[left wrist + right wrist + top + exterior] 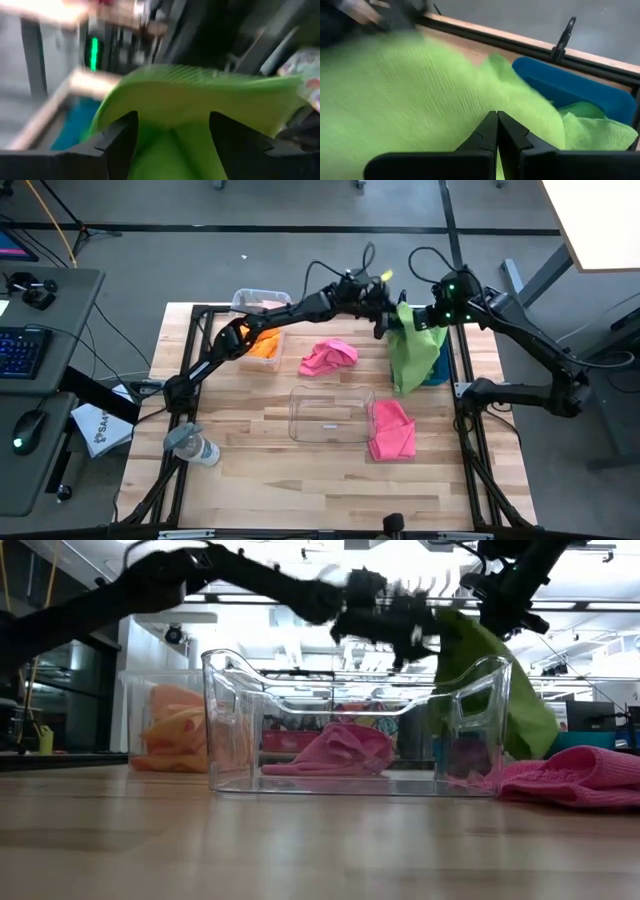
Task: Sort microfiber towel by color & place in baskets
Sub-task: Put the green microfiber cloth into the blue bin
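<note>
From my remote station, one basket (330, 415) sits mid-table (260, 480), a towel (392, 430) touching its right side and another towel (328, 356) behind it. A second basket (258, 320) holding a towel (262, 345) stands far left; a bottle (192, 445) lies near left.

Grey floor (300, 270) all round a pale wooden table (300, 480) on a black frame. Off to the left gripper's (385, 320) far side, a grey desk (60, 350) with keyboard (22, 350) and mouse (28, 430). Beyond the right gripper (428, 320), a white tabletop corner (600, 220). Bright ceiling strip lights (300, 605) behind.
</note>
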Robot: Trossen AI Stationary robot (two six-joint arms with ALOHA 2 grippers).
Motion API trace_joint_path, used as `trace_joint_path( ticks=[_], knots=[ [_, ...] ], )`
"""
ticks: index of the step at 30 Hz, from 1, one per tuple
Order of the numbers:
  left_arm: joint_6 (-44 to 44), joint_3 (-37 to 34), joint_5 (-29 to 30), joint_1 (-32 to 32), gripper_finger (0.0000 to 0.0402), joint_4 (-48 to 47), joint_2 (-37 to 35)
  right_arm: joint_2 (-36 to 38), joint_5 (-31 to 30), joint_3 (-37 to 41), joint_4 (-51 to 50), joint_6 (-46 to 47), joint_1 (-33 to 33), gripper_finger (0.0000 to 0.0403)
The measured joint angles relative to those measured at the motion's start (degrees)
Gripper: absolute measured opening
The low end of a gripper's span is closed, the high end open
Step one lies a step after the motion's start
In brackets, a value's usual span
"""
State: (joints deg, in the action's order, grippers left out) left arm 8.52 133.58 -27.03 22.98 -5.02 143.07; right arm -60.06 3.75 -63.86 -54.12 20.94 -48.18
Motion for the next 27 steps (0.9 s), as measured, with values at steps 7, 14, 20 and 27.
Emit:
trace_joint_path(
  ticks=[7, 14, 20, 27],
  knots=[
    [-1.87, -0.35, 1.88, 0.18, 0.0234, -17.13, -3.79, -0.41, 3.45, 0.0, -0.32, -0.44, -1.93, 0.0],
    [-7.77, -0.45, 2.24, 2.06, 0.0234, -38.73, -12.74, -4.56, 12.04, 0.0, -2.59, -3.15, -1.81, 0.0],
    [-10.88, -0.07, 3.74, 7.24, 0.0234, -47.56, -23.3, -12.63, 14.3, 0.0, 0.58, -5.09, 0.52, 0.0],
    [-13.66, -0.82, 5.49, 14.37, 0.0234, -53.21, -33.89, -23.92, 14.0, 0.02, 2.67, -8.38, 6.23, 0.0]
  ],
)
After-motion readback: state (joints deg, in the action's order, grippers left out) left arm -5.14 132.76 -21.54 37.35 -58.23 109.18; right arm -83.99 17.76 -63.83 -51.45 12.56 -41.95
